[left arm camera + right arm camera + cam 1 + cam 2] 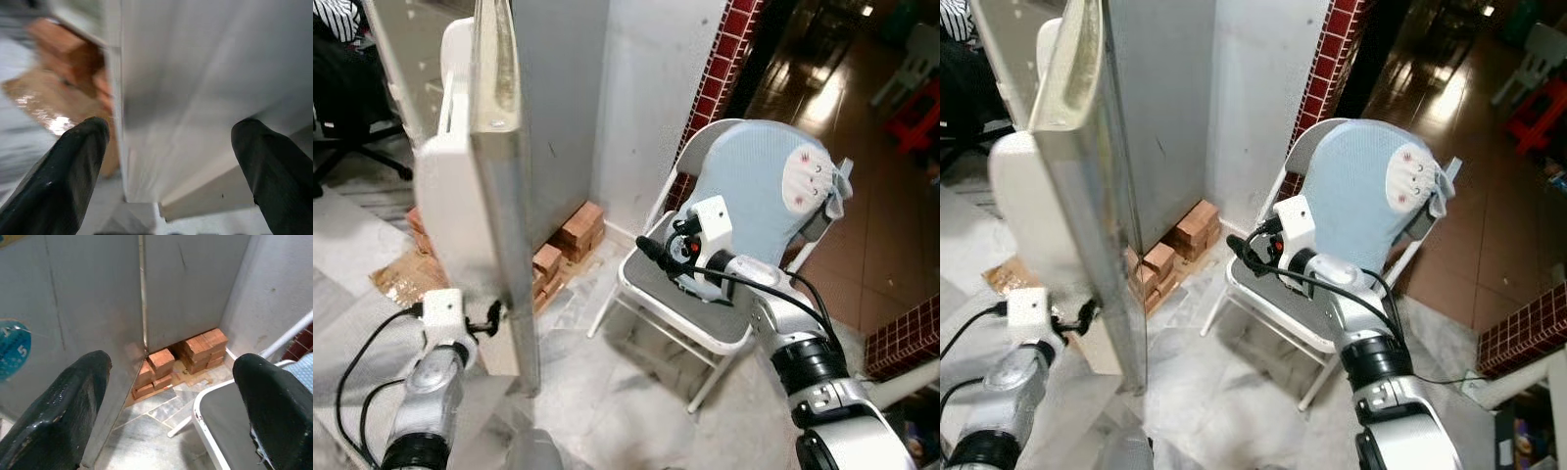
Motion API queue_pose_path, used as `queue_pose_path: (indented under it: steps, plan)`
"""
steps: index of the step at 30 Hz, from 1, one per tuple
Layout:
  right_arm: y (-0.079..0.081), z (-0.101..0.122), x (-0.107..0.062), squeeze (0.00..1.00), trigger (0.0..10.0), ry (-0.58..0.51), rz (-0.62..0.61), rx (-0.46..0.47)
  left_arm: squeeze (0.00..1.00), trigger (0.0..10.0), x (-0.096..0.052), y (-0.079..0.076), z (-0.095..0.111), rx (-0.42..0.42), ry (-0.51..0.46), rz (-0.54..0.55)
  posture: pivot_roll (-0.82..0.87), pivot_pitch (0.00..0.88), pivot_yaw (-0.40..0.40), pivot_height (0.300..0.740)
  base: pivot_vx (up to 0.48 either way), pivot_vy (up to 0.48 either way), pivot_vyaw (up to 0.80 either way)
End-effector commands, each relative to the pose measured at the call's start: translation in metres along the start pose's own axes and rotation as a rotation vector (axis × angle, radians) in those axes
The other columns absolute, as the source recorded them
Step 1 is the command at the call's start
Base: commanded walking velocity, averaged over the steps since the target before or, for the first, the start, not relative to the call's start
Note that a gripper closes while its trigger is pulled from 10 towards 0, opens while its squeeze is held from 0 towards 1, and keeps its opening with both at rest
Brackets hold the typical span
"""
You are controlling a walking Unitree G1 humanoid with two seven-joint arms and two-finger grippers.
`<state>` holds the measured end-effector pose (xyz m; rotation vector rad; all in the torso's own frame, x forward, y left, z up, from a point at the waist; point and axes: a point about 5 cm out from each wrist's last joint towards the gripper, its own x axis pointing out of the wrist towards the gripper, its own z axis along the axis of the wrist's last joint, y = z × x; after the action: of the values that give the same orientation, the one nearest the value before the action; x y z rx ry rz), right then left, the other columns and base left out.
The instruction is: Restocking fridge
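So, fridge door [499, 196] stands swung open, seen edge-on at centre-left, its long axis vertical, free edge facing the robot. White inner liner [445, 211] sits on the door's left face; grey outer skin faces right. Fridge body [195, 284] is behind, raised on stacked bricks [573, 240] w/ cardboard [401, 274] on the floor to the left.

Left gripper [494, 318] is low, at the door's bottom edge; from head views fingertips look touching or nearly so, can't confirm contact. Left wrist view: 2 fingers [73, 171] spread wide w/ the door's edge running between them, nothing pinched. Key relation: door edge lies straight ahead of the left jaws, between the fingers, so left arm is clearly the nearer 1 for pushing or pulling the door.

Right gripper [646, 250] hovers over the folding chair [705, 323] at right, well apart from the door, pointing left toward it. Its fingers [63, 411] are spread too, holding nothing. Chair back wears a light blue cover [754, 186].

No stock items visible, so restocking proper looks not yet begun; likely step is door handling, approx early in task.
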<state>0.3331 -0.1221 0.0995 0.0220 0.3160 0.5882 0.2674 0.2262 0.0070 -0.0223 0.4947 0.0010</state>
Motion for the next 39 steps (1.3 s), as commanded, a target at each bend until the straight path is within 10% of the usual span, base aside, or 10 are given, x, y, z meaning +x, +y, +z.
queue_pose_path:
  steps: [1,11,20,33,36,38,39]
  plan:
    - [-0.004,0.005,-0.001,0.0,10.0,-0.013,-0.01,-0.003,0.0,10.0,0.012,-0.006,0.049,0.036,-0.153,-0.019,0.09,0.0,-0.107,0.74,0.0,0.0,0.0]
    - [-0.006,0.014,0.005,0.0,10.0,-0.063,-0.076,0.051,0.0,10.0,-0.015,-0.057,0.036,-0.042,-0.124,-0.26,0.11,0.0,-0.102,0.74,0.0,0.0,0.0]
    - [-0.005,0.039,0.026,0.0,10.0,-0.139,-0.196,0.105,0.0,10.0,-0.062,-0.014,-0.048,-0.256,0.256,0.099,0.16,0.0,-0.109,0.74,0.0,0.0,0.0]
    - [0.018,0.071,0.051,0.0,10.0,-0.223,-0.141,0.277,0.0,10.0,-0.086,-0.013,-0.069,-0.252,0.39,0.119,0.17,0.0,-0.106,0.74,0.0,0.0,0.0]
    - [0.044,0.084,0.053,0.0,10.0,-0.25,0.137,0.35,0.0,10.0,-0.085,-0.014,-0.068,-0.252,0.397,0.117,0.18,0.0,-0.112,0.74,0.0,0.0,0.0]
    - [0.076,0.098,-0.001,0.0,10.0,-0.326,0.786,0.334,0.0,10.0,-0.086,-0.014,-0.068,-0.255,0.398,0.121,0.19,0.0,-0.118,0.74,0.0,0.0,0.0]
    - [0.076,0.098,-0.001,0.0,10.0,-0.326,0.786,0.334,0.0,10.0,-0.086,-0.014,-0.068,-0.255,0.398,0.121,0.19,0.0,-0.118,0.74,0.0,0.0,0.0]
